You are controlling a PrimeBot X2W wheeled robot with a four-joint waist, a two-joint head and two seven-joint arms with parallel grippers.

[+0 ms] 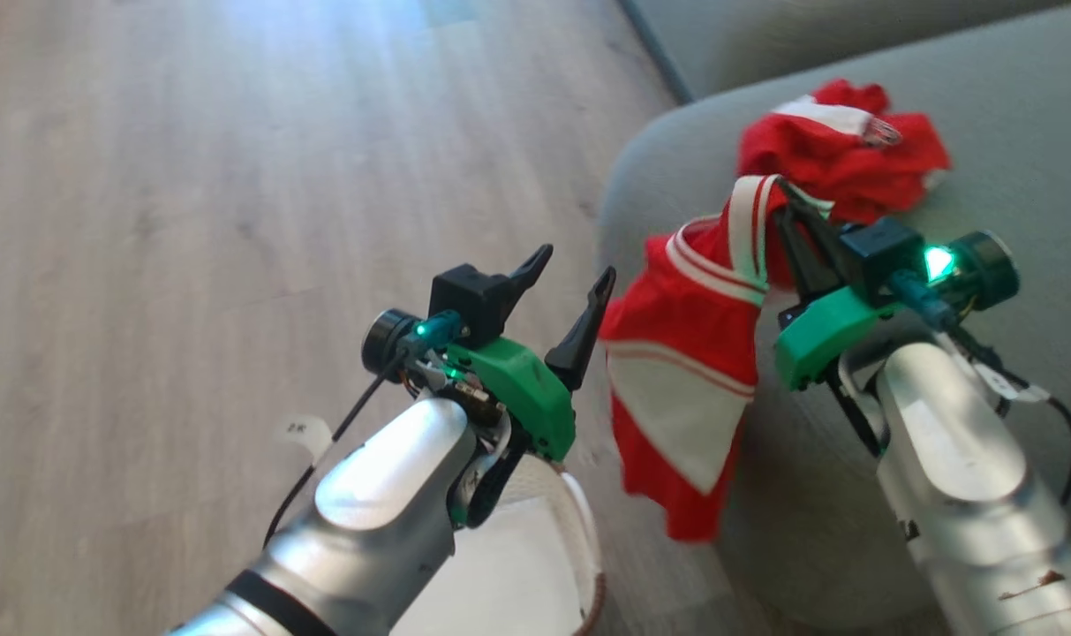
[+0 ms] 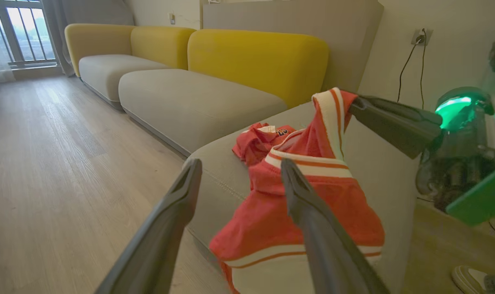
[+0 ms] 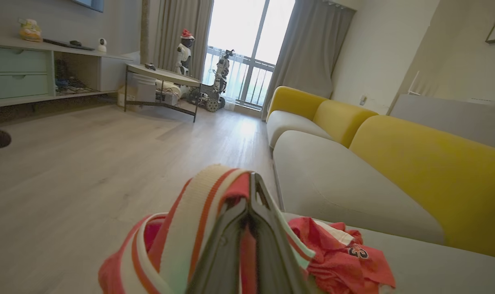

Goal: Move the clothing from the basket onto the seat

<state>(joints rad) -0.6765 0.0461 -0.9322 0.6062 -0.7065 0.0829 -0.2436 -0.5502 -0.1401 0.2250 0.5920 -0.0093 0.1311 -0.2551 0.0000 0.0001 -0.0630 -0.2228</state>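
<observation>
One red garment [image 1: 844, 150] lies crumpled on the grey-green seat [image 1: 1012, 106], also seen as the garment [image 3: 345, 257] in the right wrist view. A second red garment with white stripes [image 1: 690, 362] hangs over the seat's rounded edge, its striped band pinched in my right gripper [image 1: 787, 208], which is shut on it. The same hanging garment [image 2: 296, 212] shows in the left wrist view. My left gripper [image 1: 570, 278] is open, just left of the hanging garment, holding nothing. Part of the cream basket [image 1: 579, 530] peeks out under my left forearm.
Pale wooden floor [image 1: 191, 177] stretches to the left. Grey sofa cushions with yellow backs [image 2: 255, 61] run along the wall. A low table [image 3: 161, 77] and a cabinet [image 3: 35, 69] stand across the room. A shoe [image 2: 471, 279] shows near the sofa's end.
</observation>
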